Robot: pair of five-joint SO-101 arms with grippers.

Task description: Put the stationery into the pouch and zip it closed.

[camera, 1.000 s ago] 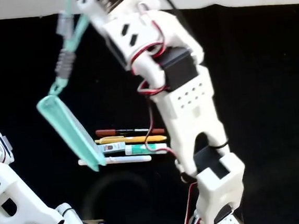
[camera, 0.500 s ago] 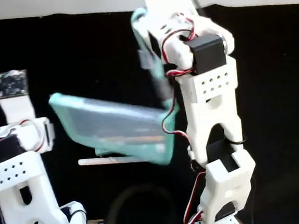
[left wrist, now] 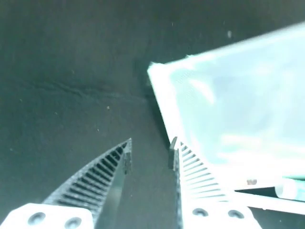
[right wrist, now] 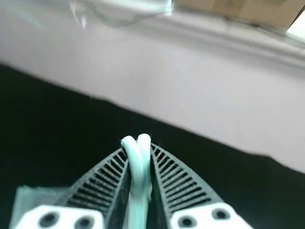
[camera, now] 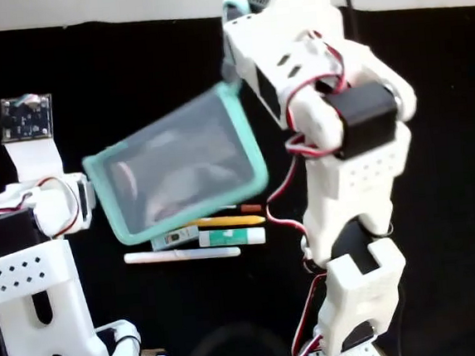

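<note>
Pouch hangs pinched tight in the right hand.

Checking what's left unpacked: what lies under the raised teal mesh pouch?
Below the teal mesh pouch: a yellow pen, a white-and-teal marker, a white pen. Anything farther back is covered.

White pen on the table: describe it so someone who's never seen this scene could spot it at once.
On the black table, a short row of stationery lies under the hanging teal pouch. The white pen is the row's end piece, lowest in the high view: thin and all white, unlike the yellow pen and green-banded tube beside it.
</note>
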